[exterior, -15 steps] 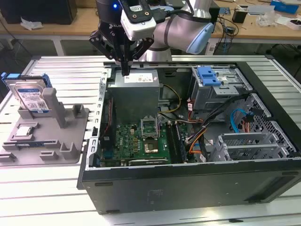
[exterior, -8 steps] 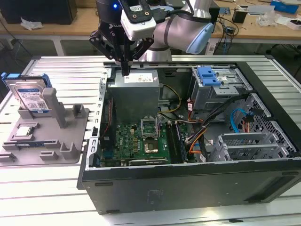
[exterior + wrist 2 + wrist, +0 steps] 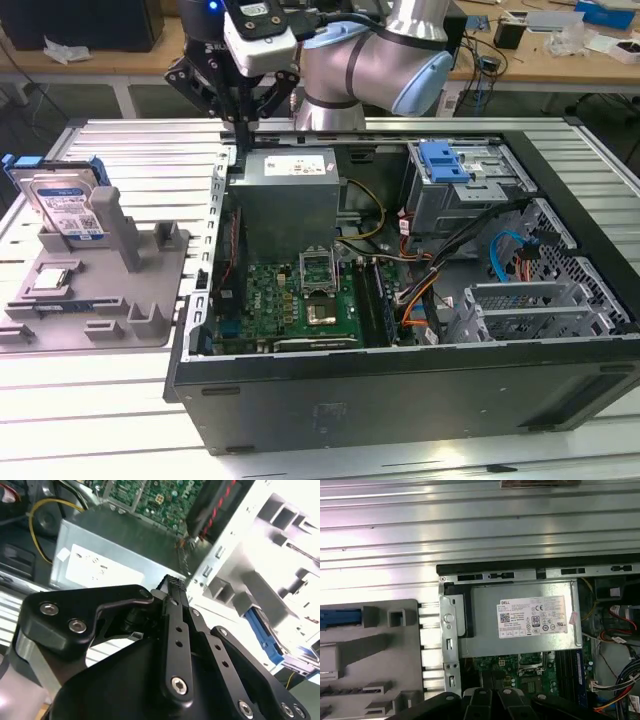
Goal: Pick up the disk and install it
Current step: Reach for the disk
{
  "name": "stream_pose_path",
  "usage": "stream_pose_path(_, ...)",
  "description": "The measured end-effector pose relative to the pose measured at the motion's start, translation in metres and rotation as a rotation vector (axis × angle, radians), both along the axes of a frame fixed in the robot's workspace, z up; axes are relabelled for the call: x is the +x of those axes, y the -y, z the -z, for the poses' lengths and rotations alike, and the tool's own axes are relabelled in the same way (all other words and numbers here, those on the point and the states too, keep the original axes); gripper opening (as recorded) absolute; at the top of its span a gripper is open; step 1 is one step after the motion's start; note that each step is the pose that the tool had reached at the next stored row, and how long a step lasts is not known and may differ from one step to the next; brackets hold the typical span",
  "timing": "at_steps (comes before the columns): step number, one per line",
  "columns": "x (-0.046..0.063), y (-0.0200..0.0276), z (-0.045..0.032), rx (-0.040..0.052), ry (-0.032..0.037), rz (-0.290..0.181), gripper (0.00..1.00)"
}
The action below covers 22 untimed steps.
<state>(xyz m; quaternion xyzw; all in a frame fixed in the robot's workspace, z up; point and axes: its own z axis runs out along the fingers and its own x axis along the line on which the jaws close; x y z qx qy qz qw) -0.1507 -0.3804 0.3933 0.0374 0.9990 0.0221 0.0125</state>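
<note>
Closest in the exterior view is the open black metal computer case [image 3: 400, 410] with its green motherboard [image 3: 300, 300] lying flat inside; mid left of the frame there's a grey plastic fixture [image 3: 110, 300], and the flat silver rectangular disk [image 3: 68, 208] with the white-and-blue label stands tilted in it; further back, upper left, the black gripper [image 3: 243, 125] hangs clenched on nothing over the corner of the silver power supply box [image 3: 285, 190], well apart from the disk.

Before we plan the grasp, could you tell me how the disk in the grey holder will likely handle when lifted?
The disk looks rigid, a metal slab, probably heavy for its size. Standing tilted in the grey holder, it may tip if nudged.
</note>
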Motion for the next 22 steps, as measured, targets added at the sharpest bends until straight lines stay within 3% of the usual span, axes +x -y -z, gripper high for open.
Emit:
stream_pose_path(10, -0.031, -0.0198, 0.0001, 0.0, 0.0, 0.0, 0.11)
stream_pose_path(12, -0.042, -0.0263, 0.0002, 0.0, 0.0001, 0.0, 0.11)
stream_pose_path(18, -0.065, -0.0352, 0.0005, 0.0, 0.0001, 0.0, 0.11)
stream_pose_path(22, -0.093, -0.0428, 0.001, 0.0, 0.0, 0.001, 0.11)
